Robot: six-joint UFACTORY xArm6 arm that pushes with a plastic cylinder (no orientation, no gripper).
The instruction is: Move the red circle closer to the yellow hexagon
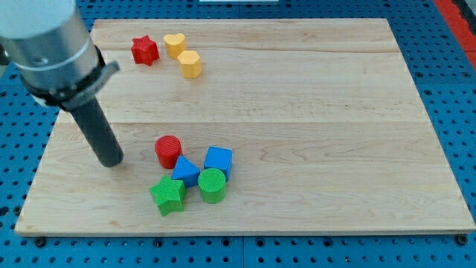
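Observation:
The red circle [168,150] sits on the wooden board at the lower left of centre, touching a blue triangle [185,171]. The yellow hexagon [190,64] stands near the view's top left, well above the red circle. My tip [112,161] rests on the board to the left of the red circle, a short gap away and not touching it.
A red star [145,50] and a yellow heart [175,45] lie next to the hexagon. A blue cube [219,161], a green circle [213,185] and a green star [169,195] cluster just below the red circle. The board's left edge [46,149] is near my tip.

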